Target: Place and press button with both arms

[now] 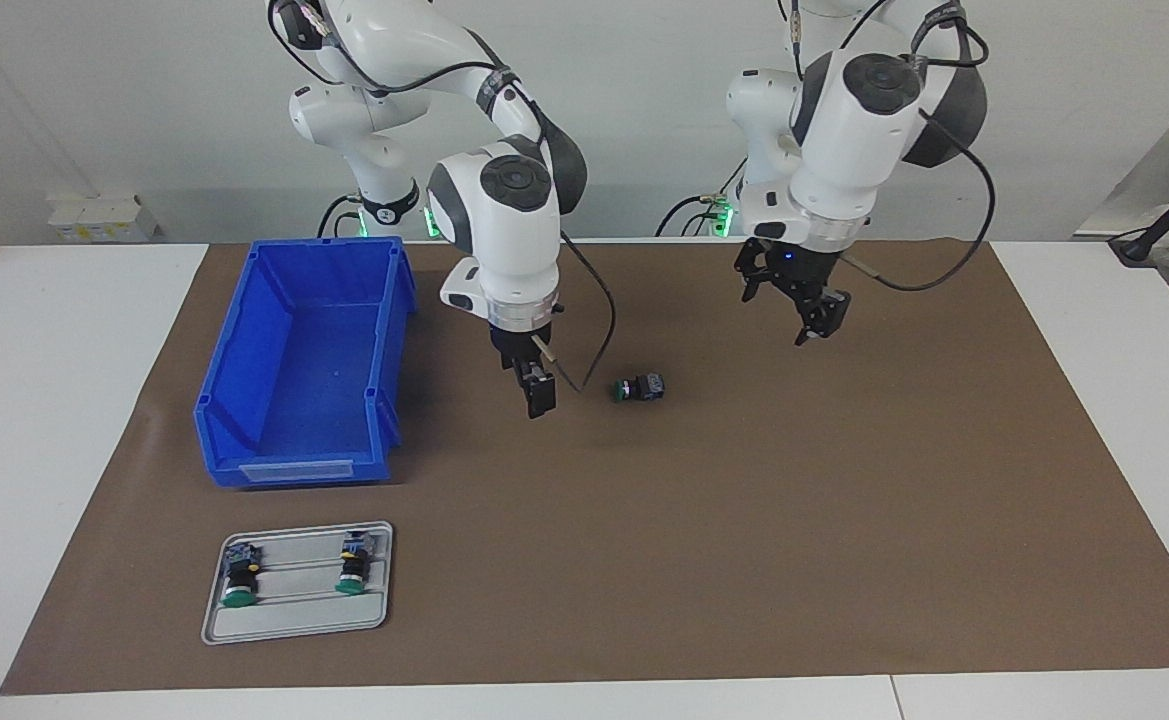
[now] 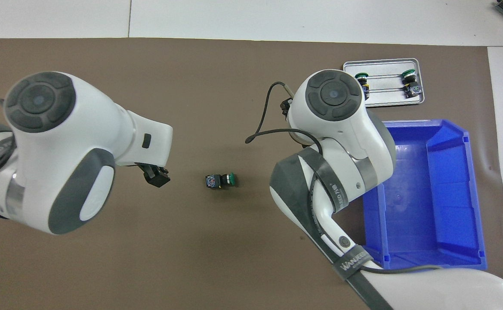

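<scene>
One button (image 1: 639,387) (image 2: 220,180) lies on its side on the brown mat, mid-table, its green cap toward the right arm's end. Nothing touches it. My right gripper (image 1: 540,396) hangs well above the mat between the button and the blue bin, a short gap from the cap, and holds nothing. In the overhead view the right arm's own wrist hides it. My left gripper (image 1: 810,312) (image 2: 156,177) hangs higher over the mat toward the left arm's end, open and empty.
A blue bin (image 1: 244,340) (image 2: 423,202) stands on the mat at the right arm's end. Farther from the robots lies a grey tray (image 1: 294,615) (image 2: 384,97) with two more green-capped buttons. A cable loops off the right wrist.
</scene>
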You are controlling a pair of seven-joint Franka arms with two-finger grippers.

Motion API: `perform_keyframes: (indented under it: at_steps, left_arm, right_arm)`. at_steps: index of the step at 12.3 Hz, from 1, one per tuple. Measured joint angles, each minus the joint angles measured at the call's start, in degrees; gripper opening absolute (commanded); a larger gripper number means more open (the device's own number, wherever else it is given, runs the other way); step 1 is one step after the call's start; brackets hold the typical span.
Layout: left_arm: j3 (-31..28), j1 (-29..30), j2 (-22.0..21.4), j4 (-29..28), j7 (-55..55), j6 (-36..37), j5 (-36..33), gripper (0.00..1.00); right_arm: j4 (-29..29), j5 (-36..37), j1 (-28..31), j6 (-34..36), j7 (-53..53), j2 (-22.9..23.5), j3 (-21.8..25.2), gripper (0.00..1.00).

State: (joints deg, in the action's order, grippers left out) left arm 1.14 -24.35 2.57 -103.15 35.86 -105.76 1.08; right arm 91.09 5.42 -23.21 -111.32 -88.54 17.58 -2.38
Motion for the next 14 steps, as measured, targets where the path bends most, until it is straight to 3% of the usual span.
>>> perform_keyframes:
  at_steps: [4, 8, 12, 14]
  left_arm:
    - [0.0, -7.2, 4.3, -1.4, 0.3, -7.2, 0.0, 1.00]
    - [0.0, -9.7, 5.7, -5.0, 5.3, -12.4, -0.1, 1.00]
    - [0.0, -13.0, 11.0, -6.8, 6.6, -19.8, -0.2, 1.00]
    - [-0.1, -13.1, 11.5, -7.1, 6.9, -21.2, -0.2, 1.00]
  right_arm:
    - [1.6, -4.8, 7.4, 3.7, 16.7, -6.8, 0.0, 1.00]
    - [5.7, -5.4, 13.9, 7.2, 34.1, -13.8, 0.0, 1.00]
    - [5.6, -5.4, 18.4, 11.1, 46.9, -17.5, 0.1, 1.00]
    - [4.3, -5.4, 20.6, 12.6, 55.4, -18.2, 0.2, 1.00]
